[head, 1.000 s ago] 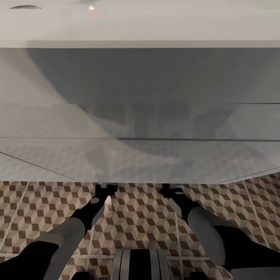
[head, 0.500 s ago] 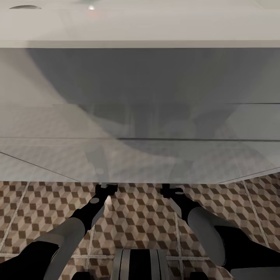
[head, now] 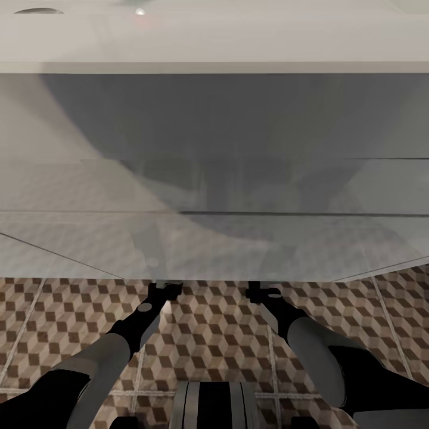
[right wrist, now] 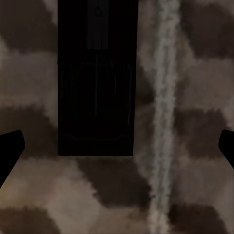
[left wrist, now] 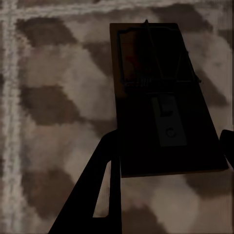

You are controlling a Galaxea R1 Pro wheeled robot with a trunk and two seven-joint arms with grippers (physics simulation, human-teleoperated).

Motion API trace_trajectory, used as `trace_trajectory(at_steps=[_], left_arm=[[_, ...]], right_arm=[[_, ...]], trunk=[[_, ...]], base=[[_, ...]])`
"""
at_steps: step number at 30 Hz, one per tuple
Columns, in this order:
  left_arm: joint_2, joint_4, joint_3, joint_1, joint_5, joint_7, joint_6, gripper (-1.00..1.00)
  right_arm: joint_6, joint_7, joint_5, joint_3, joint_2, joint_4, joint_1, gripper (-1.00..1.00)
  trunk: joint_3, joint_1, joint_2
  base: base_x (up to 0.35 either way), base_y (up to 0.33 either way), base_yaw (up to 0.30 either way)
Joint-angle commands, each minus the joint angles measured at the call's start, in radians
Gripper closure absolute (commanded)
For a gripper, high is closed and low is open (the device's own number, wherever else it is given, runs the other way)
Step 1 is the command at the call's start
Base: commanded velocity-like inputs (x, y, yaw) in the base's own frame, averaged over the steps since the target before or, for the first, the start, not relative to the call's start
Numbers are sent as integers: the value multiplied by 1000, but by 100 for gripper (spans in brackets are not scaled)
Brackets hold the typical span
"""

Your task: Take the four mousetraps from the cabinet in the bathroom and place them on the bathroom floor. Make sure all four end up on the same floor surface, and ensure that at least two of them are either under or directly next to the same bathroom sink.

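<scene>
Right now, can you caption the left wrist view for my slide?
Left gripper fingers at both edges of a shadowed mousetrap tilted above the cube-pattern bathroom floor.

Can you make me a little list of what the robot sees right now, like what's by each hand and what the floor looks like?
left hand: a mousetrap sits between its fingers, over the tiles; hard to tell if it is squeezed
right hand: open, fingers wide apart, a second mousetrap lying flat on the tiles ahead of it
floor: tiles with brown, beige and white cubes, pale grout lines
big white thing in front: the sink, both arms reaching under it
lighting: dark and shadowy down there
</scene>
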Motion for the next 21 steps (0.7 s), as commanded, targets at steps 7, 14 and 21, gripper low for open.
trace_trajectory(at_steps=[7,14,21], left_arm=[[1,1,-5,-1,-2,-7,7,100],[0,1,-5,-1,-2,-9,8,100],[-1,1,-5,-1,-2,-9,8,100]], right_arm=[[5,-2,10,-8,1,-1,0,-100],[4,-2,10,-8,1,-1,0,-100],[4,-2,10,-8,1,-1,0,-100]], trunk=[[0,0,0],[0,0,0],[0,0,0]], base=[[0,0,0],[0,0,0],[0,0,0]])
